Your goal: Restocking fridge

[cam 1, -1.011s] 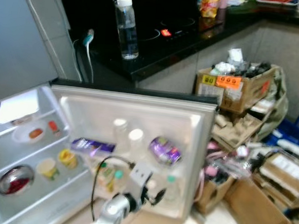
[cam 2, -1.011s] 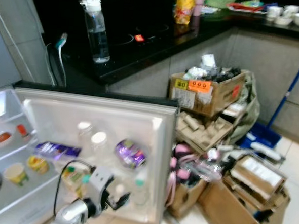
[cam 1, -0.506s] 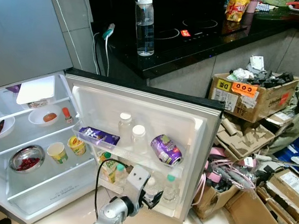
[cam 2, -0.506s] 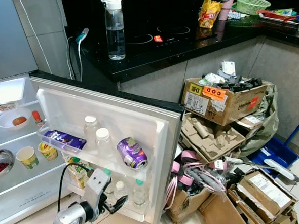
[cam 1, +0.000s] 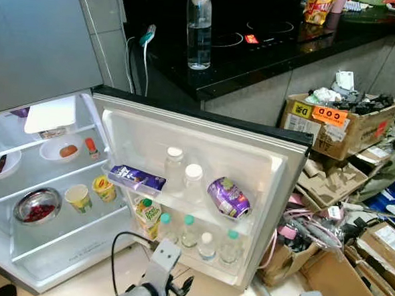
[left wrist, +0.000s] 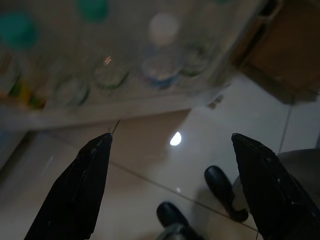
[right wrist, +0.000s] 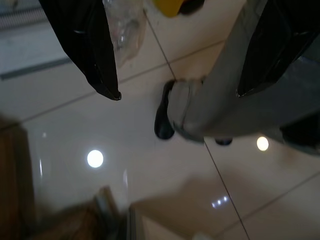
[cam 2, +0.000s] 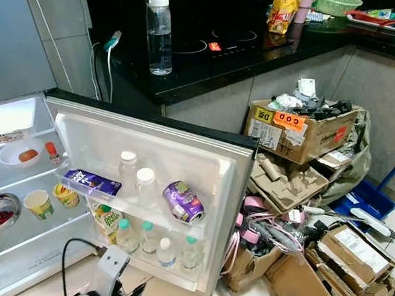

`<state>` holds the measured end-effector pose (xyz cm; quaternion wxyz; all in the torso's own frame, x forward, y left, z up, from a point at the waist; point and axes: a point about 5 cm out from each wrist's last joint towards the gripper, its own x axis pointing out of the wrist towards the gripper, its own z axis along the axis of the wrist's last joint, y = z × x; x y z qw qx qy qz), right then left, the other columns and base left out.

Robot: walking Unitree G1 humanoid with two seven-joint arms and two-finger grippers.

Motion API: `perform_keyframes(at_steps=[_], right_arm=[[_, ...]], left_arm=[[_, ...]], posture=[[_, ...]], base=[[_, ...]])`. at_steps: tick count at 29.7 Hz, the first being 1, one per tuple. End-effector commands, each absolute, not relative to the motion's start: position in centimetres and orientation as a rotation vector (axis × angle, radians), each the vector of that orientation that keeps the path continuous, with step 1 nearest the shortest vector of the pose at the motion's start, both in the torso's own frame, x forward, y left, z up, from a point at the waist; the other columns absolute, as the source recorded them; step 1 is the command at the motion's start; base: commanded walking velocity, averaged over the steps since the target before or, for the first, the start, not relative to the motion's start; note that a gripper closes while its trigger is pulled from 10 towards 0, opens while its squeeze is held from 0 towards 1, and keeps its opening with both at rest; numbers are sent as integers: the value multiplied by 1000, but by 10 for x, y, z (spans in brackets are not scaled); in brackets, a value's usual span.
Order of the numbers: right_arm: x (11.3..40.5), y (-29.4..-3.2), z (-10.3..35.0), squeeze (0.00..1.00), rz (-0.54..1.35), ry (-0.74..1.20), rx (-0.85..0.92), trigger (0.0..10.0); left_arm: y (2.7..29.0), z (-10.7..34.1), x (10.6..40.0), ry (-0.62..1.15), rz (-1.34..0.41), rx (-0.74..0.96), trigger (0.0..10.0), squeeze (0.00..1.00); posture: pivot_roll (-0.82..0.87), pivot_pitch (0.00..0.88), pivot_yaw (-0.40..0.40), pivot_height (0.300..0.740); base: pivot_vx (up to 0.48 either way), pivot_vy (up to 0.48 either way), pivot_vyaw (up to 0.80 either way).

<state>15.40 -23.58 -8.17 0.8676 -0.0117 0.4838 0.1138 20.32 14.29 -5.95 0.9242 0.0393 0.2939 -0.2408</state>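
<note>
The left gripper (left wrist: 170,150) hangs low over the floor (left wrist: 150,165), just in front of the open fridge door (cam 1: 263,172). Its two black fingers (left wrist: 75,185) are spread wide apart and hold nothing. The right gripper (right wrist: 180,95) hangs down by the robot's leg, also spread and with nothing in it.

The door's bottom shelf holds a row of small bottles (cam 1: 199,236) and a juice box (cam 1: 146,215). The shelf above has two white-capped bottles (cam 1: 183,181), a purple can (cam 1: 228,197) lying on its side, and a purple packet (cam 1: 136,179). Inside the fridge (cam 1: 41,179) sit cups (cam 1: 91,194) and bowls (cam 1: 36,208).

So a lot looks put away already. A tall water bottle (cam 1: 199,27) stands on the counter (cam 1: 257,51), well apart from the fridge. It may be next, but that is a guess. The door is not shut yet.
</note>
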Motion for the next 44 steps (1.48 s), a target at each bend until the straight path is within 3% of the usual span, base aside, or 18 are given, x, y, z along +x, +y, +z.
perform_keyframes(at_steps=[1,17,39,44], right_arm=[[159,-241,-77,0,227,985,-20,10000],[165,-231,-78,0,277,979,-29,10000],[152,-226,-85,0,282,1029,-27,10000],[153,-226,-85,0,281,1027,-26,10000]], left_arm=[[156,-64,197,651,-438,77,10000,0],[167,-79,174,778,-357,61,10000,0],[169,-81,173,805,-342,65,10000,0],[170,-80,174,804,-355,42,10000,0]], posture=[[-204,0,39,740],[-196,0,37,740],[-196,0,36,740],[-198,0,36,740]], base=[[0,0,0],[-15,0,0],[-328,0,0],[0,0,0]])
